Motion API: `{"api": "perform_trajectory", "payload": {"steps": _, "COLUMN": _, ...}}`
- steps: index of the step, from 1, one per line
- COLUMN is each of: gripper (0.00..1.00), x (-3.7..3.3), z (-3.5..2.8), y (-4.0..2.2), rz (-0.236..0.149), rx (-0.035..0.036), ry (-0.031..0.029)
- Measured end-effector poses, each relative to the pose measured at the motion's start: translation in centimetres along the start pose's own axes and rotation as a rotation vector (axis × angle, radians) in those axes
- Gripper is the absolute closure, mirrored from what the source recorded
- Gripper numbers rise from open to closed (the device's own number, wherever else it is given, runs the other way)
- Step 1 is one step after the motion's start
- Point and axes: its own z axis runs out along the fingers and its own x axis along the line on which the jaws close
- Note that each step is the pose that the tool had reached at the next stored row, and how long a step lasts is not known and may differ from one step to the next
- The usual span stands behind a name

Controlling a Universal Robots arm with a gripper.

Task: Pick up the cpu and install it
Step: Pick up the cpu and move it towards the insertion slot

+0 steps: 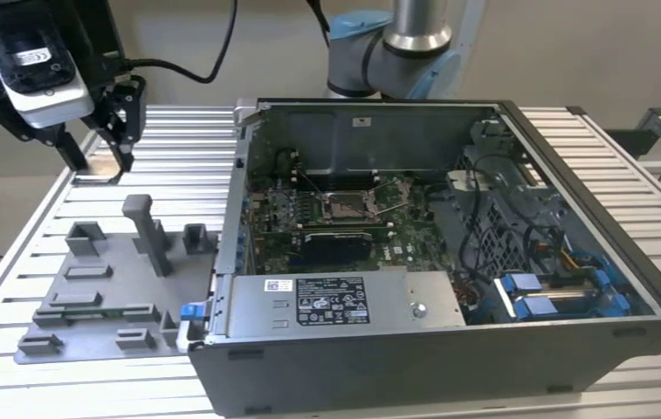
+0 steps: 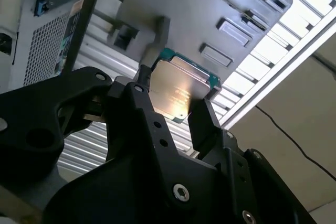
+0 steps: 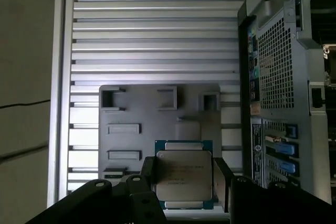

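The cpu (image 3: 184,174) is a small flat square chip with a pale silver top and a green edge. My gripper (image 3: 185,178) is shut on it, one black finger on each of two opposite sides. In the second wrist view the cpu (image 2: 176,90) sits level between the fingers (image 2: 202,121), lifted above the grey fixture plate (image 2: 210,19). The exterior view has the gripper (image 1: 99,161) at the far left, above the slatted table behind the fixture plate (image 1: 97,292). The motherboard's square socket frame (image 1: 342,205) lies inside the open computer case (image 1: 423,349), well to the gripper's right in that view.
Grey fixture blocks and a tall post (image 1: 149,231) stand on the plate below the gripper. The case's near wall (image 1: 237,201) rises between the gripper and the socket. Cables and blue connectors (image 1: 540,292) fill the case's right side. The arm's base (image 1: 406,44) stands behind the case.
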Motion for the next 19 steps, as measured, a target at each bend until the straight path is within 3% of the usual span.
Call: {"api": "perform_trajectory", "payload": {"steps": 19, "gripper": 1.0, "x": -6.26, "z": -0.08, "y": 0.27, "rz": 0.0, "rx": 0.0, "ry": 0.0004}}
